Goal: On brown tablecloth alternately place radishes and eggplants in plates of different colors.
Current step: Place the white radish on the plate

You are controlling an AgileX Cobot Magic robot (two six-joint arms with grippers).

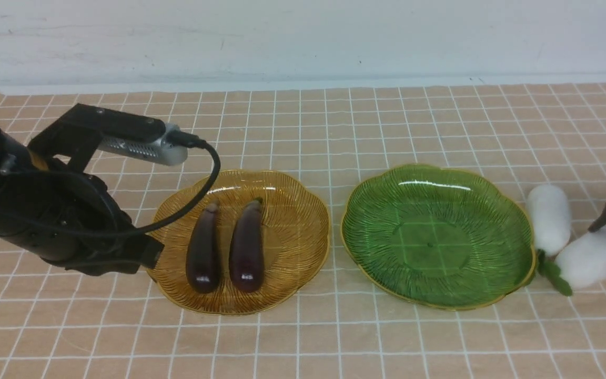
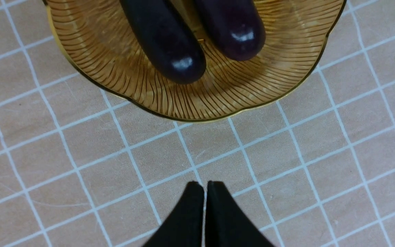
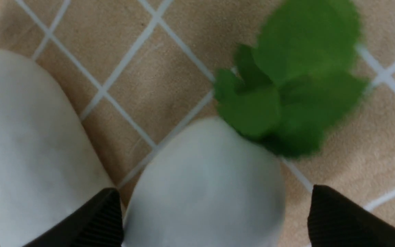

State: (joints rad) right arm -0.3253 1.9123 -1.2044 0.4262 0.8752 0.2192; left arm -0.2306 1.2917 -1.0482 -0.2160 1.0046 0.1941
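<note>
Brown tablecloth [image 1: 303, 337]: tan cloth with a grid of thin white lines; it covers the table from the near edge to the far edge, where a pale wall begins.
Left arm [image 1: 45, 210]: black, low over the left side of the cloth; its wrist camera and cable reach over the amber plate's left rim.
Left claw [image 2: 204, 187]: pressed together tip to tip with nothing between; in the left wrist view it is over bare cloth, just off the near rim of the amber plate.
Amber plate [image 1: 303, 221]: on the cloth left of centre; ribbed, scalloped, gold-edged.
Eggplants: both lie in the amber plate, side by side, close together and nearly parallel; the left eggplant [image 1: 204, 247] and the right eggplant [image 1: 246, 245] have their stem caps toward the far edge and rounded ends toward the near edge.
Green plate [image 1: 440, 237]: right of centre, just beside the amber plate but apart from it; nothing lies in it.
Radishes: both on the cloth just past the green plate's right rim; the far radish [image 1: 548, 218] lies just beside that rim; the near radish [image 1: 597, 257] is angled, its green leaves [image 1: 555, 273] away from the rim.
Right claw [image 3: 214, 193]: spread wide, straddling a radish [image 3: 204, 185] without gripping it; one finger [image 3: 94, 219] sits in the gap between the two radishes.
</note>
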